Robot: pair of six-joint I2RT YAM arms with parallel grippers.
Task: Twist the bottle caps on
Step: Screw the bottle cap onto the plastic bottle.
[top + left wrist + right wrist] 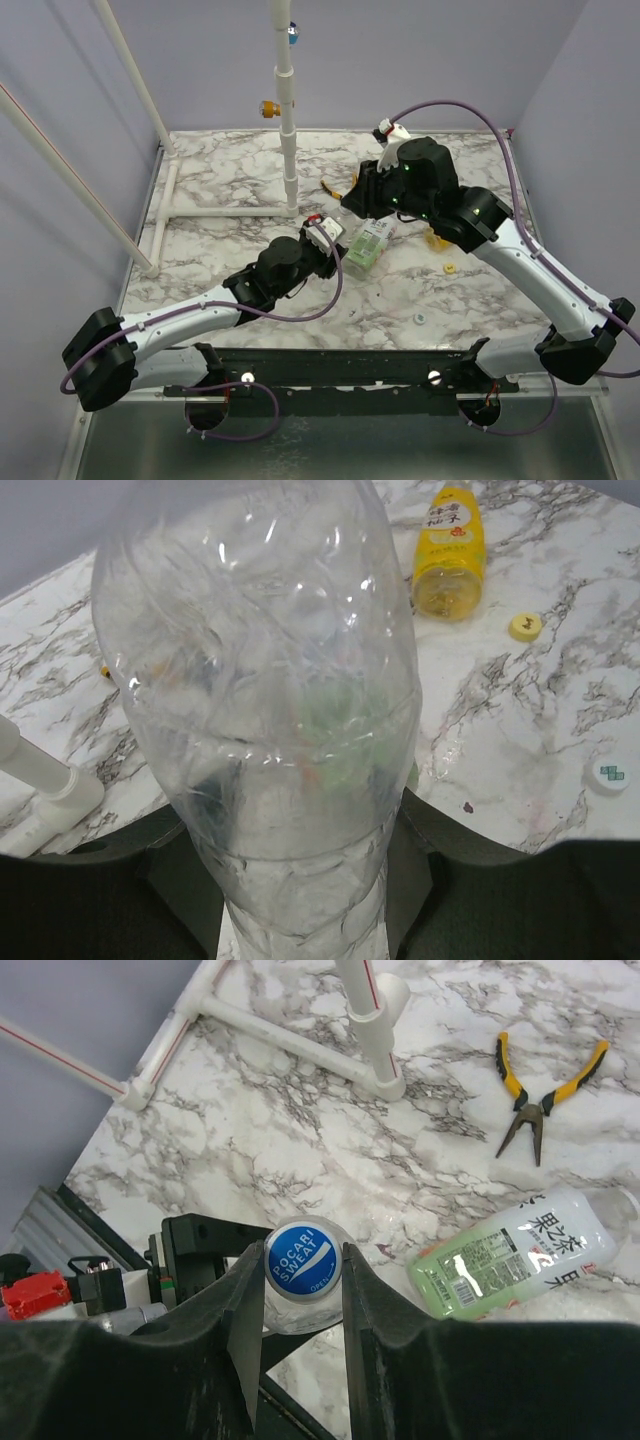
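A marbled surface (pixel 225 185) carries a white pipe frame (pixel 288 140), its post upright at the far middle. Yellow-handled pliers (pixel 527 1112) lie flat just right of its foot (handles spread, nose open), not touching it.

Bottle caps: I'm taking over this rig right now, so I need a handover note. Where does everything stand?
Left end effector: shut on the crumpled clear bottle, neck up.
Right end effector: shut on the blue cap, which sits on that bottle's neck.
On the table: the green-labelled bottle and the yellow bottle lie on their sides. The yellow cap and the whitish cap lie loose.
Done: blue cap placed; I cannot tell how tight it is.
Left: tighten it if needed, then cap the other two bottles.
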